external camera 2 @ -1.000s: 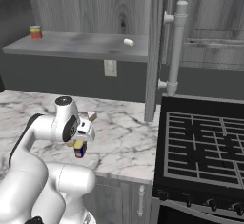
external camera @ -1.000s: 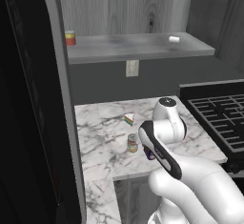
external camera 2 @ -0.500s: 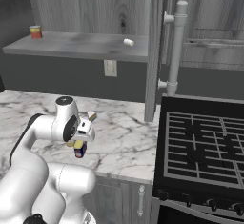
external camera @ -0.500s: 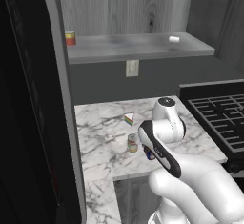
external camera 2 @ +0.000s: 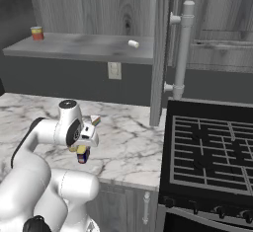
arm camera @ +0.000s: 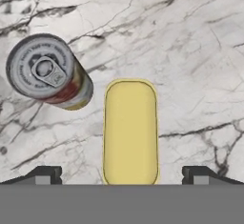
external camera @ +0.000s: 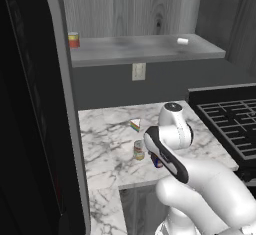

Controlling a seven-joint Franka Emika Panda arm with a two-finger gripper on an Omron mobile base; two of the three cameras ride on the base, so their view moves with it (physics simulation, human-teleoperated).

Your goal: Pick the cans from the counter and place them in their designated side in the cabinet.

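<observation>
You are looking at a white marble counter with grey veins, set between a tall black panel and a black stove. Take the blue can with the yellow top as your landmark.

The blue can stands upright on the counter, near its front edge. In the hand view, its yellow top sits as a long rounded shape straight ahead of the gripper, midway between the two dark fingertips. The jaws are spread wide, one tip on each side of the can and both clear of it; nothing is held. You cannot tell from the pictures how high the tips stand above the top.

The round can with the silver pull-tab lid stands just beside the blue can, up and to the left of it in the hand view, not touching it. From the left base camera, that round can shows its yellow, green and red label just left of the blue can, which the arm partly hides.

Farther back on the counter than the blue can lies a small rainbow-striped wedge.

Above and behind the blue can, the cabinet's grey shelf carries a short red-and-yellow can at its left end and a small white piece towards its right.
</observation>
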